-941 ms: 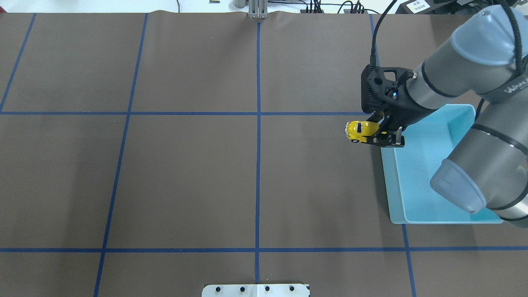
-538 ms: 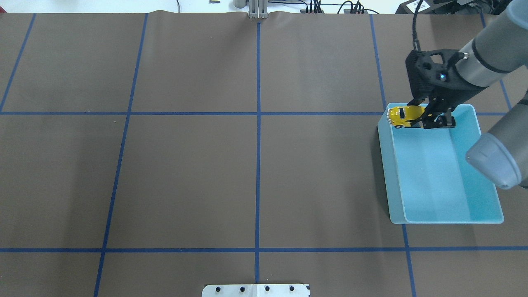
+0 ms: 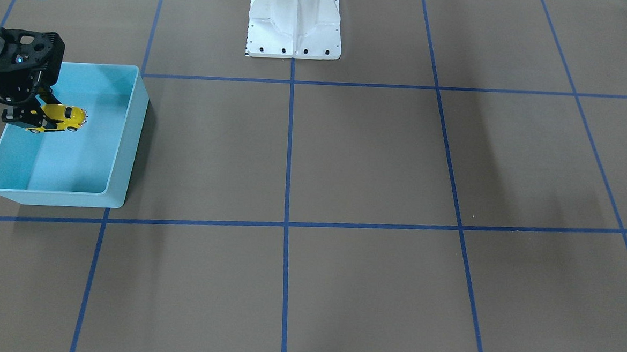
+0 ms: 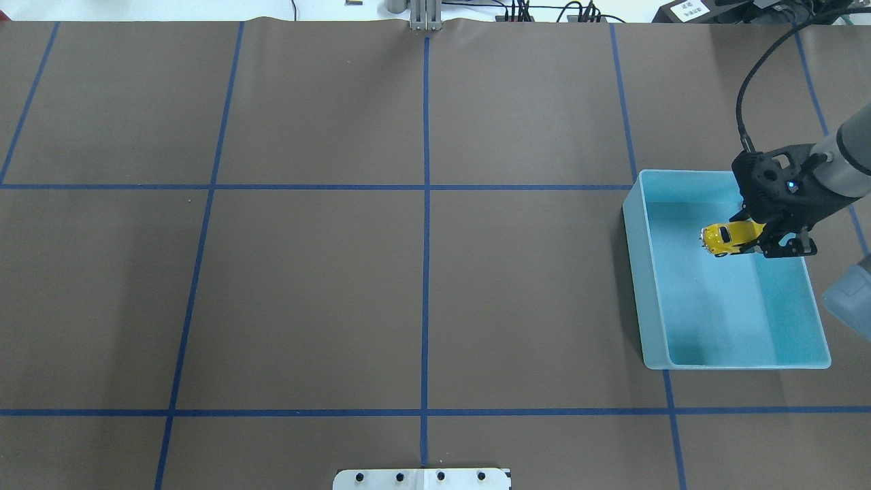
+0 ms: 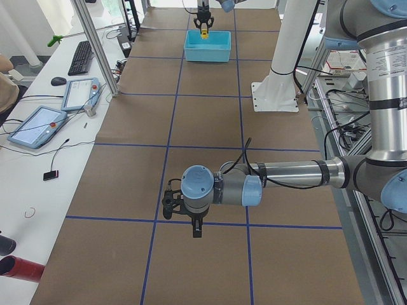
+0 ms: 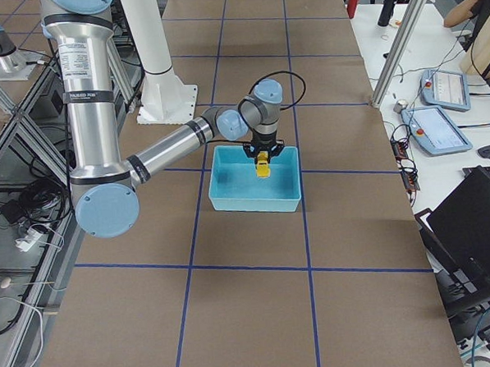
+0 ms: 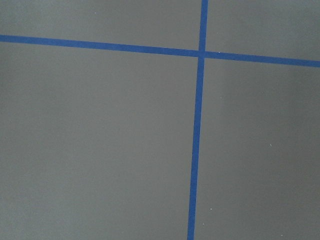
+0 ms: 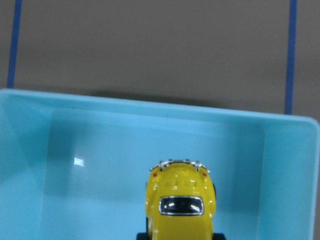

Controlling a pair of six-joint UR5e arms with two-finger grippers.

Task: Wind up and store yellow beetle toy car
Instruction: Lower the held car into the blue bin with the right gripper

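The yellow beetle toy car is held by its one end in my right gripper, which is shut on it. The car hangs inside the far half of the light-blue bin, above its floor. It also shows in the front view, in the right side view and in the right wrist view, over the bin's floor. My left gripper shows only in the left side view, high over bare table far from the bin. I cannot tell whether it is open or shut.
The robot's white base stands at the table's middle edge. Blue tape lines divide the brown table cover. The bin stands at the table's right end. Operators' tablets lie on a side desk.
My right gripper has carried the car to the right, from just outside the bin's left wall, over its far-left corner, to above the bin's inside.
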